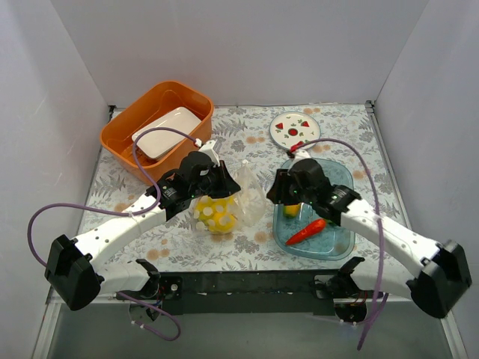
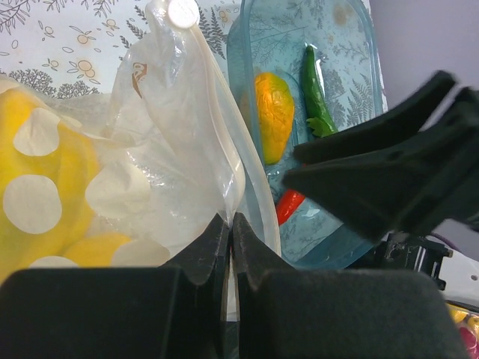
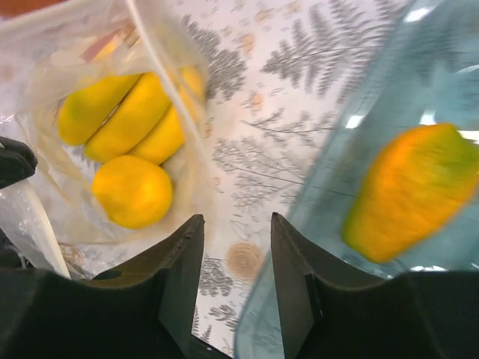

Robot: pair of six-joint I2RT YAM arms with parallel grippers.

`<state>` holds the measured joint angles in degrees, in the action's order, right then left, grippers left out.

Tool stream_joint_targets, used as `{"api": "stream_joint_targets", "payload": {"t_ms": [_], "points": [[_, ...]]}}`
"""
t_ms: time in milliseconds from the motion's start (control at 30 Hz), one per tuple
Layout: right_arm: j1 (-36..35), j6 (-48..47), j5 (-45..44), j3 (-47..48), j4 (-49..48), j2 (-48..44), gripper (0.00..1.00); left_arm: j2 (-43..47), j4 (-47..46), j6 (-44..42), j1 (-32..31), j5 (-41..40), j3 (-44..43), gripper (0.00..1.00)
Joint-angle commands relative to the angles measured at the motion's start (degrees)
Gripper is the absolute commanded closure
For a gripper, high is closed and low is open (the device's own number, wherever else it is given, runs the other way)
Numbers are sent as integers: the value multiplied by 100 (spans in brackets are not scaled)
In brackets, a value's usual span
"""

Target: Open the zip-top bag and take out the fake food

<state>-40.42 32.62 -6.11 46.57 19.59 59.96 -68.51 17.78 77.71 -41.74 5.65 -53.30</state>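
Observation:
The clear zip-top bag [image 1: 224, 202] with white dots stands mid-table, its mouth open toward the right. My left gripper [image 1: 222, 179] is shut on the bag's rim [image 2: 224, 187]. Several yellow fake fruits [image 3: 127, 142] lie inside the bag. My right gripper [image 1: 281, 191] is open and empty, over the gap between the bag and the blue tray [image 1: 340, 239]. In the tray lie an orange-yellow piece [image 3: 408, 191], a green pepper [image 2: 316, 90] and a long red pepper [image 1: 305, 232].
An orange bin [image 1: 127, 134] holding a white dish [image 1: 166, 133] stands at the back left. A round white plate [image 1: 295, 129] printed with strawberries lies at the back, beyond the tray. White walls enclose the table on three sides.

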Motion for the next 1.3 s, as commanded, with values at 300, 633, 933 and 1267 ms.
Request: {"api": "stream_joint_targets", "payload": {"t_ms": [300,633,933,1267], "points": [[-572,219,1340,634,-1907,1975,53,101,-187,95,34,94,-76,100],[-871,113,631,705,-1389,1995,55,241,-275,192,34,209,-32,100],[-862,166,-662,406,-467,677,41,242,-292,253,34,164,91,100],[-1239,16,-453,862,-492,954,60,259,-398,288,34,200,109,100]]}}
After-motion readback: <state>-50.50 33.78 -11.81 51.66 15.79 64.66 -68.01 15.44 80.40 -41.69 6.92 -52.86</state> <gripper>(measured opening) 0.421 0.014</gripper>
